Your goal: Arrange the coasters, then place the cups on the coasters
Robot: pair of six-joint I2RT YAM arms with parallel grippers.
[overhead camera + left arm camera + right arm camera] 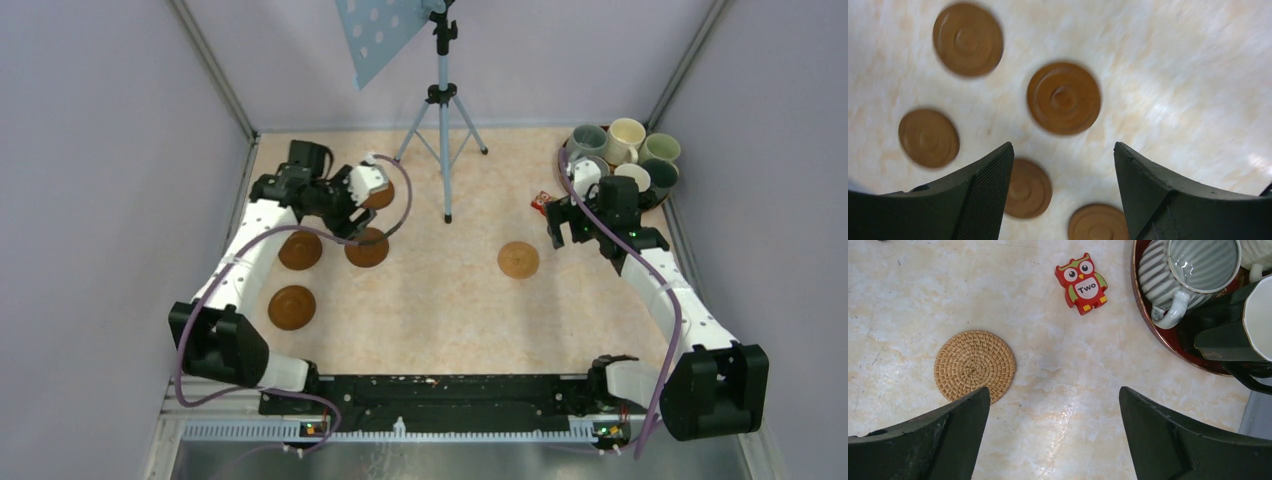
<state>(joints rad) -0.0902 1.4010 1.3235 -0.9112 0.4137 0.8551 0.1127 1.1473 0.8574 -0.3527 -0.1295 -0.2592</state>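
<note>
Currently, left gripper (1063, 150): is hanging over the pale marbled tabletop (450, 300), jaws standing well apart, holding nothing.
Round brown wooden coasters (1064, 98): five are lying flat and apart below it, blurred in the wrist view.
Round woven straw coaster (975, 365): is lying alone mid-table, near a red owl figure (1082, 282) marked "Two".
Right gripper (1054, 392): is hovering with jaws spread wide, empty.
Handled ceramic mugs (626, 135): are sitting clustered on the red round tray (1188, 356), far right corner.

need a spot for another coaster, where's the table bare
Bare: the middle, between the wooden coasters and the woven coaster, and the near strip below them. Crowded: the left coaster cluster and the tray of cups, far right.
</note>
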